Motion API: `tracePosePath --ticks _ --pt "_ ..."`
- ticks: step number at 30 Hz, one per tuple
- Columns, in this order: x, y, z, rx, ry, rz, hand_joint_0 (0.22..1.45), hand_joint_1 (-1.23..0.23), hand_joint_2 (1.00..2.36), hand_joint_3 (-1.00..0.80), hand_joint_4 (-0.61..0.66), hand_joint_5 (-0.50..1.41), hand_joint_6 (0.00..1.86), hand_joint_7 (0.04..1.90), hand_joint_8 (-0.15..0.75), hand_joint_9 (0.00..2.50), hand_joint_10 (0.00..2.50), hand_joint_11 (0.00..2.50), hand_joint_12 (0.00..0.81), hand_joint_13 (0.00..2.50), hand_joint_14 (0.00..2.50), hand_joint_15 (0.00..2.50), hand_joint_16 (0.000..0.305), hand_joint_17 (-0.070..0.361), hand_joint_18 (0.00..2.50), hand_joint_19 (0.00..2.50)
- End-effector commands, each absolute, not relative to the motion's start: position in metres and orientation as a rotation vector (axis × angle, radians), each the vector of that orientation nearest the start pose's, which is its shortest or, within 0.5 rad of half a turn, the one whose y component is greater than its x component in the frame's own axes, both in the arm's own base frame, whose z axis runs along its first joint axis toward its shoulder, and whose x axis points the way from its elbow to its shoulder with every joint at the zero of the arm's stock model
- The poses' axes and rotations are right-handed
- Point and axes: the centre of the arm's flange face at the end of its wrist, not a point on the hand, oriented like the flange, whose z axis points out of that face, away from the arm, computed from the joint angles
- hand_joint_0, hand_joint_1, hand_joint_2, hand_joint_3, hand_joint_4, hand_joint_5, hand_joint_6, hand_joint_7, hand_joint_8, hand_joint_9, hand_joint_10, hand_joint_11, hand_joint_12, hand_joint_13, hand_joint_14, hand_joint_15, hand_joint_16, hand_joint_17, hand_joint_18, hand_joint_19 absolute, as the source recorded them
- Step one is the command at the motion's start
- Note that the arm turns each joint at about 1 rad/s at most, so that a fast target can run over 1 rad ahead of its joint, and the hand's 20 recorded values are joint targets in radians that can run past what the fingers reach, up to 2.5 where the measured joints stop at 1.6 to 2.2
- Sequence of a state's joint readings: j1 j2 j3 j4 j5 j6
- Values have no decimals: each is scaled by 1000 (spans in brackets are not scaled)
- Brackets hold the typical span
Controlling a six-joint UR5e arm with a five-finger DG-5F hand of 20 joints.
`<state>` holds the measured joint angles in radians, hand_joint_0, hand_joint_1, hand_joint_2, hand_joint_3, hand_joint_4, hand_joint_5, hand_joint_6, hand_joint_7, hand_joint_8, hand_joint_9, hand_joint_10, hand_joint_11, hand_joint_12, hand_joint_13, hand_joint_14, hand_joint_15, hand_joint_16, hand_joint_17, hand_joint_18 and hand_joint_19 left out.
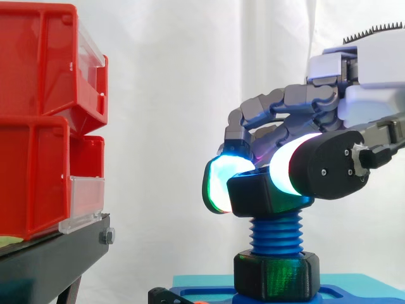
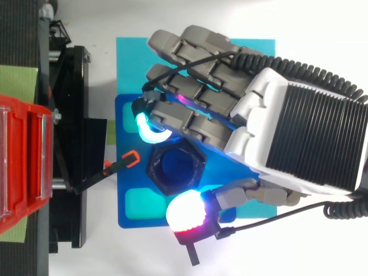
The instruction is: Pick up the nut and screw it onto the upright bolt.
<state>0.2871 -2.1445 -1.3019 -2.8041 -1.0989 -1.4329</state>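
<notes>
A black hexagonal nut [image 1: 262,194] sits on top of the upright blue threaded bolt [image 1: 276,234], with blue showing through its hole [image 2: 175,165] from above. My hand [image 2: 287,132] comes in from the right and is shut on the nut: a glowing fingertip [image 1: 221,183] presses its left side and the thumb's glowing pad [image 1: 292,166] its right. A second black nut [image 1: 276,273] rests low on the bolt, at the blue base plate [image 2: 129,181].
Red bins [image 1: 44,120] are stacked on a black stand [image 1: 57,253] at the left. A black clamp with an orange tip [image 2: 123,163] lies between stand and base. The base rests on a light blue sheet [image 2: 132,54].
</notes>
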Motion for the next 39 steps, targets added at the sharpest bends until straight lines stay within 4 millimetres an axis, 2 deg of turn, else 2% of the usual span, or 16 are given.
tracePosePath --ticks 1,8,11,18,39 --pt "718 26 305 257 1527 -16 535 -593 1000 -500 287 -143 501 1201 305 474 0 0 363 402 0 0 46 103 308 0" --pt "719 26 307 247 1525 6 534 -593 1000 -500 289 -143 501 1198 306 476 0 0 363 405 0 0 46 103 309 0" --pt "723 27 318 250 1507 12 534 -593 1000 -500 288 -143 501 1201 306 478 0 0 364 406 0 0 46 103 311 0" --pt "723 28 327 235 1536 12 533 -592 1000 -500 279 -142 501 1192 305 478 0 0 364 405 0 0 46 103 309 0" --pt "722 12 326 227 1561 7 534 -591 1000 -500 283 -142 501 1182 301 481 0 0 362 405 0 0 45 102 313 0"
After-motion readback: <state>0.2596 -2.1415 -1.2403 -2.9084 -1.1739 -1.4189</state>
